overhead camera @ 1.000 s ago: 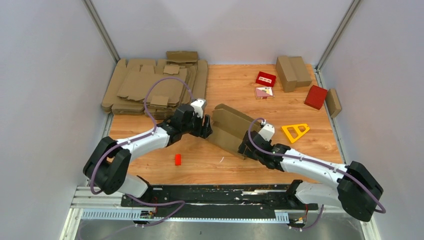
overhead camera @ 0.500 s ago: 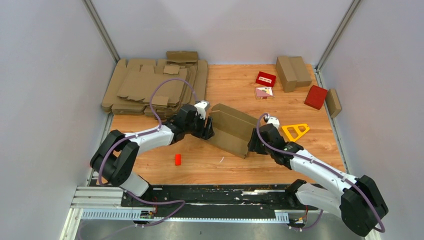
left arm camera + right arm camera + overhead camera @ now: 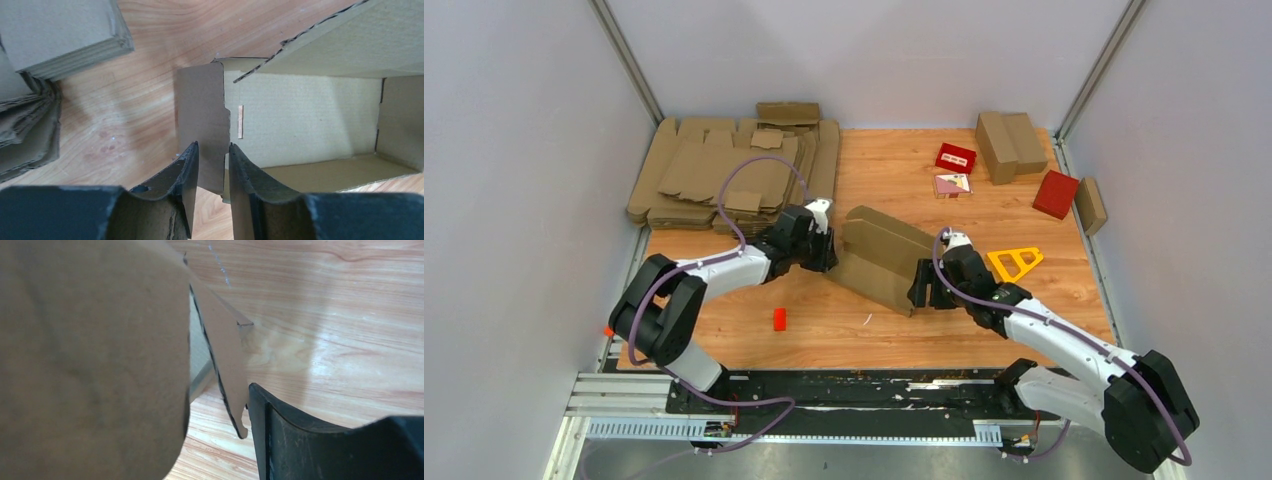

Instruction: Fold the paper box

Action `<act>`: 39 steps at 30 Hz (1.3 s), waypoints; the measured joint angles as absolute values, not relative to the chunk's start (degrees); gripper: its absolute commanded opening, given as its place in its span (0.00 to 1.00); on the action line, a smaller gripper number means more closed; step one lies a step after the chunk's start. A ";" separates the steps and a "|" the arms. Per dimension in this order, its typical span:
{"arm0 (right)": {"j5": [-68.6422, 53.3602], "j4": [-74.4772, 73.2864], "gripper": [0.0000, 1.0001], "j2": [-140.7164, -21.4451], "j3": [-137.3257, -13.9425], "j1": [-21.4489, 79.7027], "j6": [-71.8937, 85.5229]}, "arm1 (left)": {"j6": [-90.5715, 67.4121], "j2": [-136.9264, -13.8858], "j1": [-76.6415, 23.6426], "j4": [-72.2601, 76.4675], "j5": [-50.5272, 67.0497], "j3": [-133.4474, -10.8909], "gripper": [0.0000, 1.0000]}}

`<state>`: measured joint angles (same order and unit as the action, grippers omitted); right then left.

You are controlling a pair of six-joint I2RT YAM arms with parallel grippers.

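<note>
The paper box [image 3: 882, 258] is a brown cardboard blank, half formed and lying open in the middle of the table. My left gripper [image 3: 824, 250] is at its left end. In the left wrist view its fingers [image 3: 187, 172] stand close on either side of the lower edge of an end flap [image 3: 202, 110], and whether they pinch it does not show. The box's inside [image 3: 305, 115] lies beyond. My right gripper [image 3: 922, 288] is at the box's right end. Its one visible finger [image 3: 285, 435] sits beside a tabbed flap [image 3: 225, 360]. A blurred cardboard wall [image 3: 90, 360] hides the other finger.
A pile of flat blanks [image 3: 724, 175] lies at the back left, close to my left arm. Folded brown boxes [image 3: 1009, 142], two red boxes [image 3: 955, 157] and a yellow triangular frame [image 3: 1015, 262] sit to the right. A small red piece [image 3: 779, 319] lies near the front.
The left jaws have narrowed around the end flap. The right gripper has turned a little at the box's right end.
</note>
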<state>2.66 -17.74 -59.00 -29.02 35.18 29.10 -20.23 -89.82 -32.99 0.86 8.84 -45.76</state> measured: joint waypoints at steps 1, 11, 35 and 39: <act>1.93 -17.47 0.68 -59.22 -29.02 35.18 28.99 | -20.53 -89.82 -32.36 1.32 9.45 -45.63 0.32; 2.50 -17.39 0.68 -62.50 -29.02 35.18 28.38 | -25.74 -89.56 -25.30 9.52 18.72 -41.17 0.22; 2.85 -23.92 0.88 -54.06 -32.23 35.07 22.79 | -31.86 -77.06 -24.45 17.96 26.70 -25.89 0.16; 3.16 -24.16 0.82 -54.17 -32.12 35.07 22.59 | -33.82 -73.80 -25.34 18.65 26.89 -21.19 0.40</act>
